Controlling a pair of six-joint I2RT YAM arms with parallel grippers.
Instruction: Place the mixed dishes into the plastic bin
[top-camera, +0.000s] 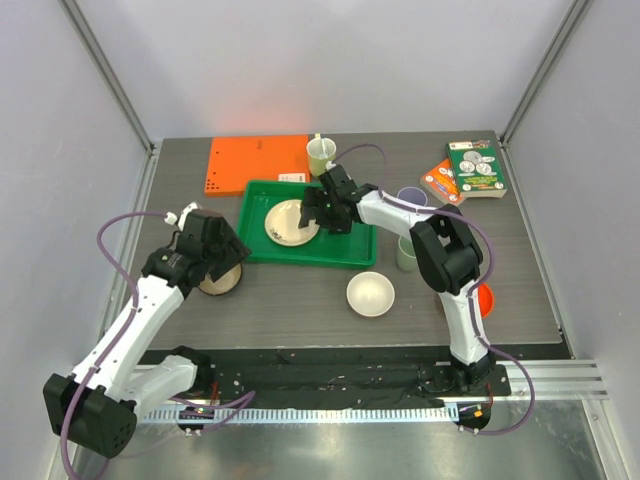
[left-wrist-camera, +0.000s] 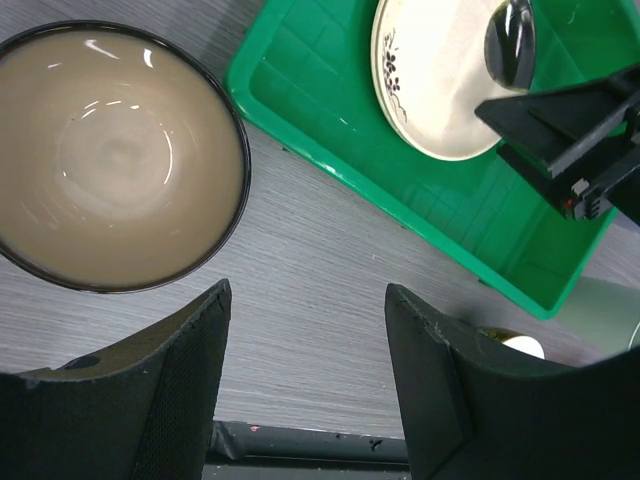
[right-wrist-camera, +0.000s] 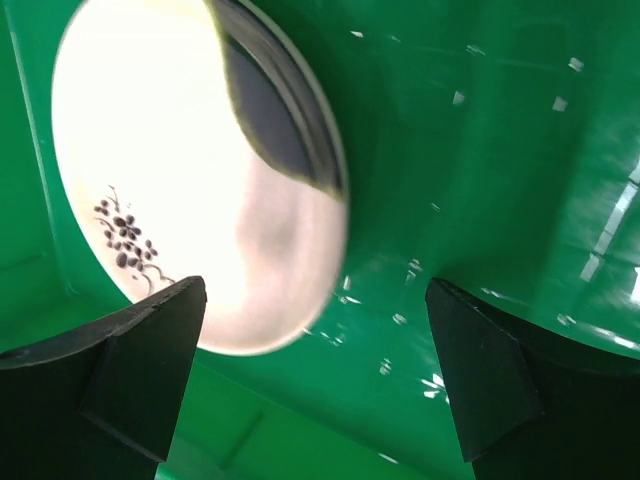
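The green plastic bin (top-camera: 352, 250) sits mid-table. A cream plate with dark motifs (top-camera: 285, 222) lies in its left half; I cannot tell whether a second plate is stacked with it. My right gripper (top-camera: 322, 212) is open and empty just above the plate's right edge; the right wrist view shows its jaws (right-wrist-camera: 315, 300) wide apart over the plate (right-wrist-camera: 160, 170) and the bin floor (right-wrist-camera: 480, 150). My left gripper (top-camera: 222, 255) is open and empty beside the brown bowl (top-camera: 222, 284); in the left wrist view the bowl (left-wrist-camera: 110, 160) lies left of the gripper (left-wrist-camera: 305, 300).
On the table lie a white bowl (top-camera: 370, 293), a sage-green cup (top-camera: 405, 254), a lavender cup (top-camera: 412, 196) and an orange-red bowl (top-camera: 484, 298) half hidden by the right arm. At the back are an orange board (top-camera: 258, 163), a yellow-green cup with a spoon (top-camera: 321, 155) and two boxes (top-camera: 475, 166).
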